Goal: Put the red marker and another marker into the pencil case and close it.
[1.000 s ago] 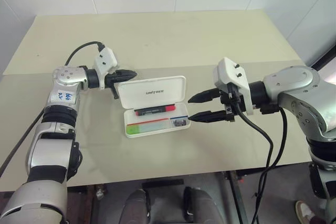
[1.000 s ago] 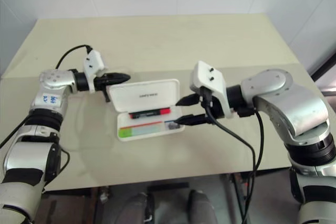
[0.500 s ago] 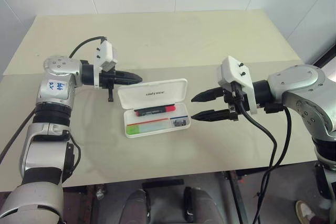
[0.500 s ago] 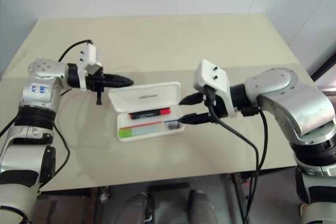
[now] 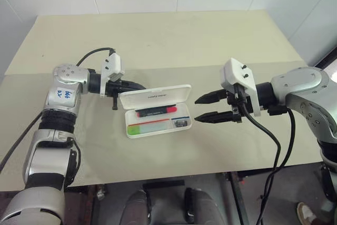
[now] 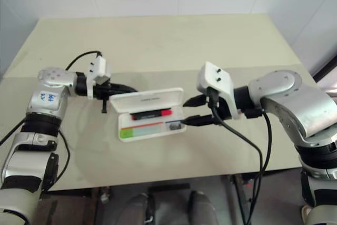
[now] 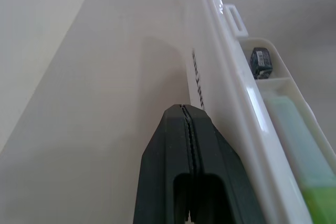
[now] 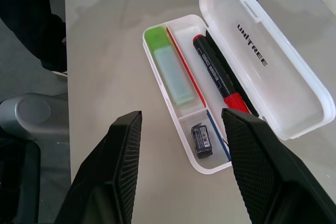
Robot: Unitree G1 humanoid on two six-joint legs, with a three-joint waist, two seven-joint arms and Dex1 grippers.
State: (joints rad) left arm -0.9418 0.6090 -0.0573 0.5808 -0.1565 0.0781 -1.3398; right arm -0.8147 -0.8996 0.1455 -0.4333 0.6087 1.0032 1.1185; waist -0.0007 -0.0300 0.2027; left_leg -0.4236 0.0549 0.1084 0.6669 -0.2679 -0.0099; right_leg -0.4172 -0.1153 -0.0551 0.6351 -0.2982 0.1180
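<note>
Pencil case (image 5: 157, 110) sits open near the middle of the table (image 5: 158, 40), its lid (image 5: 155, 97) tipped partway forward over the tray rather than standing upright. Both markers already lie inside: the red marker (image 8: 219, 80) in the compartment next to the hinge, the black marker (image 8: 169, 65) beside the red one, with a small dark object (image 8: 202, 139) in its own end pocket. So the loading looks done, and the step in hand is the closing. The left gripper (image 5: 132, 85), fingers pressed together and holding nothing, rests its tip against the back of the lid (the left wrist view has the joined black fingers right on the white plastic beside the lettering). The right gripper (image 5: 209, 107) hovers just off the case's right end with its fingers (image 8: 121, 161) spread and empty. Next, I judge, the left tip has to push the lid on down, while the right may need to steady the tray so it does not slide, then press the latch (image 7: 234, 19) home.
</note>
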